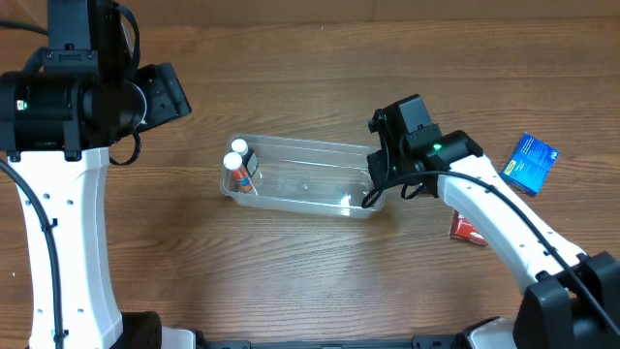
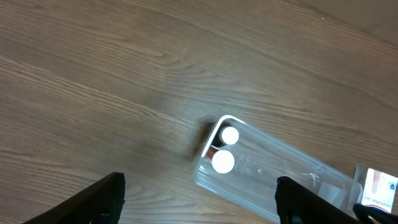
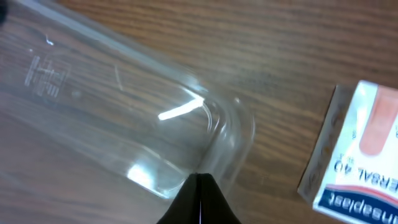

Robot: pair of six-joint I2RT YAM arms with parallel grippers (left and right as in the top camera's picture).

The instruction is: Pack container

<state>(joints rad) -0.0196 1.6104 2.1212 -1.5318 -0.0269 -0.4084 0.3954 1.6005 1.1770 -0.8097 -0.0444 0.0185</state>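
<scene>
Overhead: container (image 1: 310, 176) sat centre, two white-capped bottles (image 1: 237, 160) inside its left end, blue box (image 1: 532, 163) well apart.
Left wrist: left gripper (image 2: 199, 180) spread wide, aloft.
Right wrist: right gripper (image 3: 200, 199) pinched together at container's right wall, plaster box (image 3: 360, 155) beside.
Likely mid-pack; next: fetch a box.
Wood-grain table (image 1: 291, 281), no room visible.

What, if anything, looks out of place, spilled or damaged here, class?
Nothing is spilled or damaged. The container sits slightly askew, two white-capped bottles upright at its left end; a blue box and a red box lie outside it.
</scene>
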